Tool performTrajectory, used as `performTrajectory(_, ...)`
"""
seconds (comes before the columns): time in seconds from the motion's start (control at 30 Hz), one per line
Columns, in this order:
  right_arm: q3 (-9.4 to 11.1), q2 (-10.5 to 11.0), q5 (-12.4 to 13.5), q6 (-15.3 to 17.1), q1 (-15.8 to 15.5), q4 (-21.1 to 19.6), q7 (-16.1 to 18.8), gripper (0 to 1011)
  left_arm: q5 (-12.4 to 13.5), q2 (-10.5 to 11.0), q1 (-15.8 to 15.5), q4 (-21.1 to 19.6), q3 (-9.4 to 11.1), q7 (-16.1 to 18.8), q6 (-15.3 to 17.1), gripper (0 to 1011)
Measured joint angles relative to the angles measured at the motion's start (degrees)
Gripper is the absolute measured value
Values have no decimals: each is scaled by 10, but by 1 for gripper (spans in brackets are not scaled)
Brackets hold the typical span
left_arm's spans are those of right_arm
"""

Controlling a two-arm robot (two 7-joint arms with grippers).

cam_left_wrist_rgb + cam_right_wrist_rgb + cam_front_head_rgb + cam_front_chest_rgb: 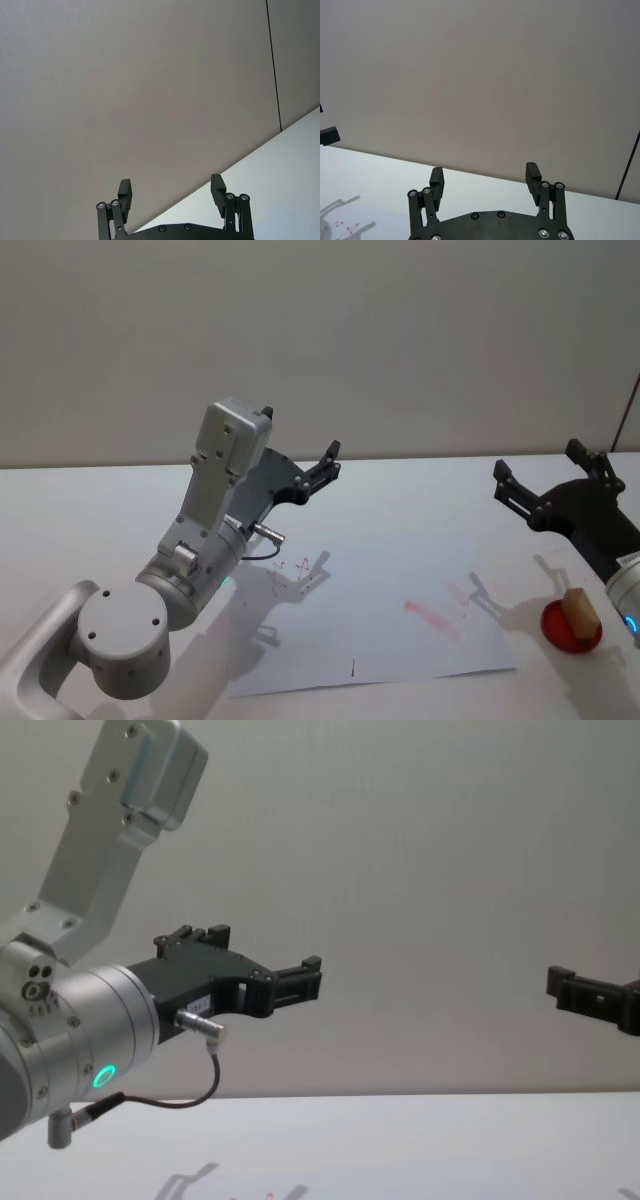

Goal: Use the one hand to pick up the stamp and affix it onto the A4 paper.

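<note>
Stamp (578, 608) resting on a red pad (553, 626) at the counter's (100, 510) right side, near the A4 paper's (400, 610) right edge (red marks on the sheet). My right end effector (485, 176) hovers up behind it, spread wide, empty. Left end effector (170, 186) is wide too, raised over the paper's left side.

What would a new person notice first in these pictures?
The big silver left arm dominates the left side, its open left end effector raised in the air. At the right, the small wooden stamp stands on a red round pad beside the A4 paper, with the open right end effector raised nearby.
</note>
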Motion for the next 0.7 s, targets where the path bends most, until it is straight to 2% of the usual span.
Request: performTrajectory(0.7, 0, 0, 0, 0, 0, 0, 0, 1001, 0, 0, 0, 0, 0, 0, 0, 1001)
